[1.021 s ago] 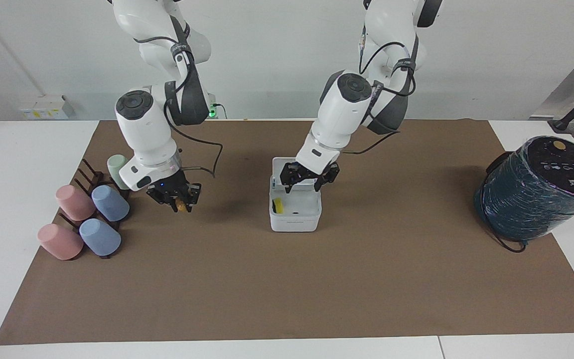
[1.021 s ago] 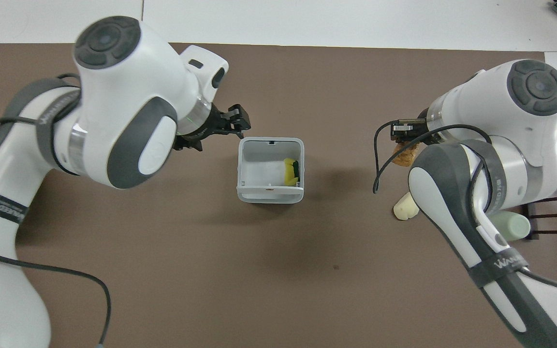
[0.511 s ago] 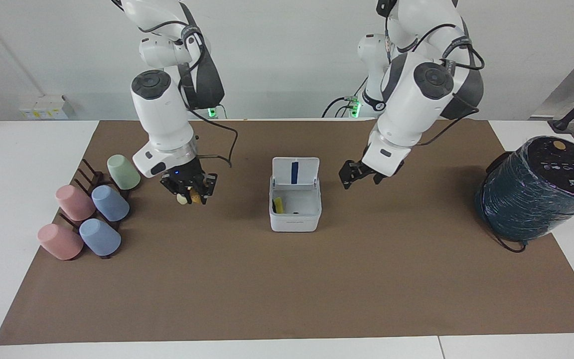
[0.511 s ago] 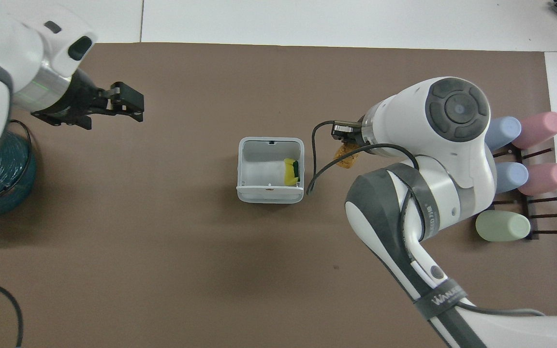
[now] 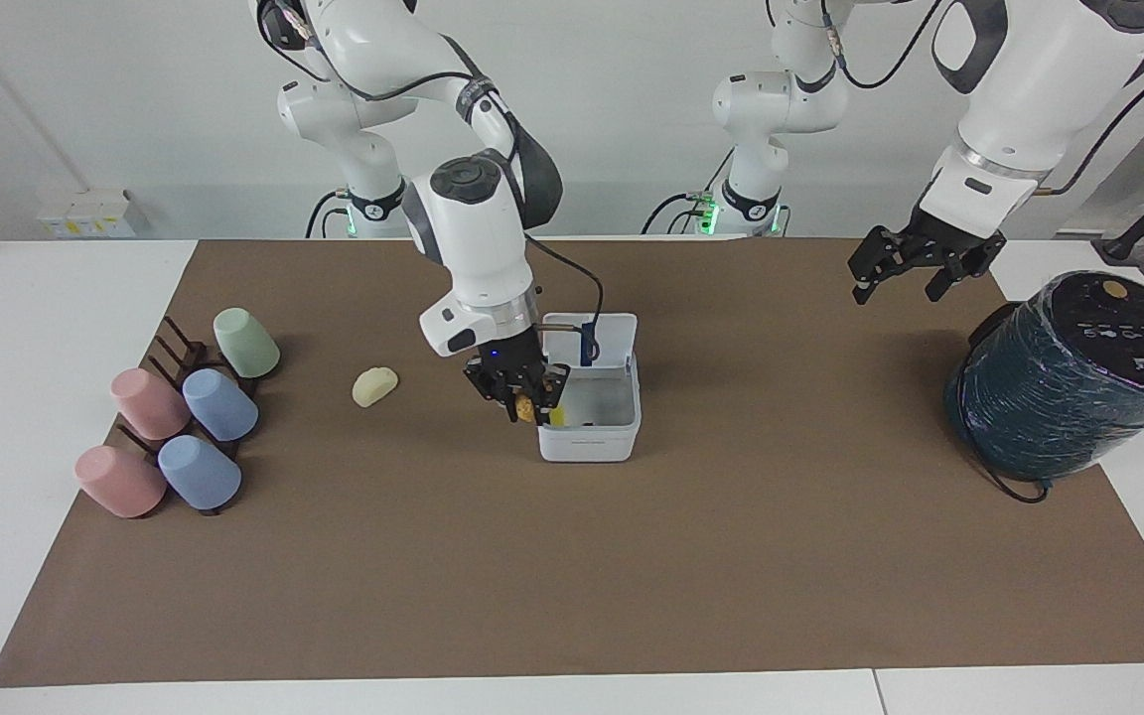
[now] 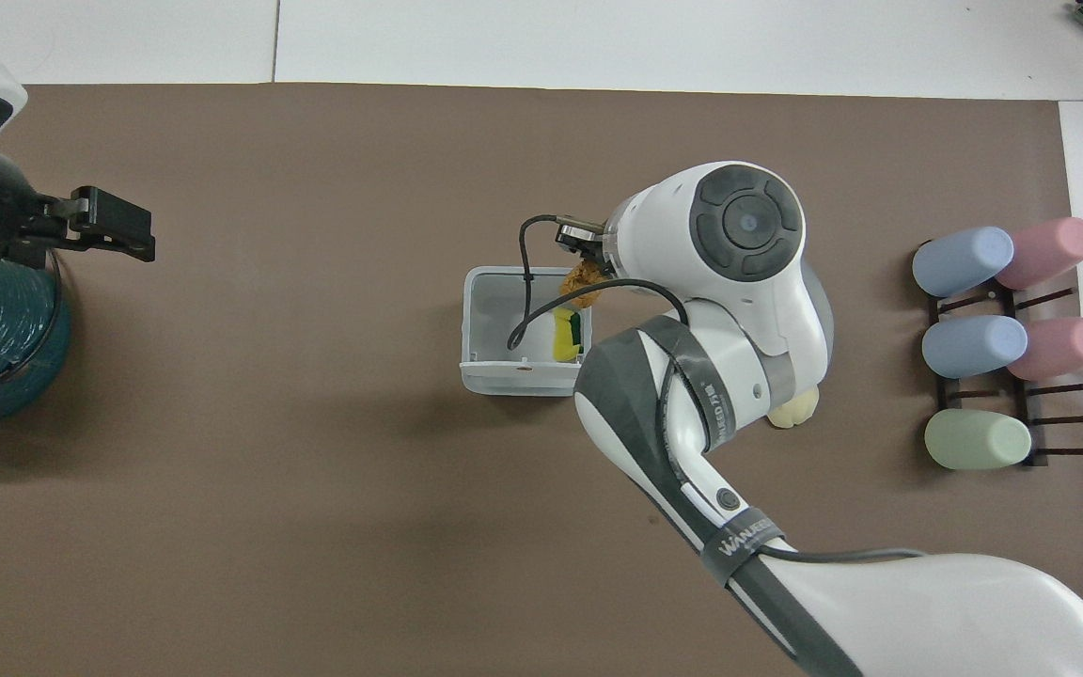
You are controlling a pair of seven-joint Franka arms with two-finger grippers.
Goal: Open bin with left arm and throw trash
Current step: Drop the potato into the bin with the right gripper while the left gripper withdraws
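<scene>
Bin [image 5: 589,437] lid up, sponge piece [image 6: 565,337] in; right gripper [image 5: 524,405] jaws clamped on orange-brown lump [image 6: 585,279] over rim; cream lump [image 5: 374,385] left on bench; left gripper [image 5: 915,266] jaws apart, idle.

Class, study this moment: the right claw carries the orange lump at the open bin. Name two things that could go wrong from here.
1. The right claw holds the orange lump over the bin's rim nearest the right arm, not over its middle. Released here, it might strike the rim and fall onto the mat.
2. The lid stands upright right beside the arm's wrist and cable; a nudge could tip it shut or shift the bin.
</scene>
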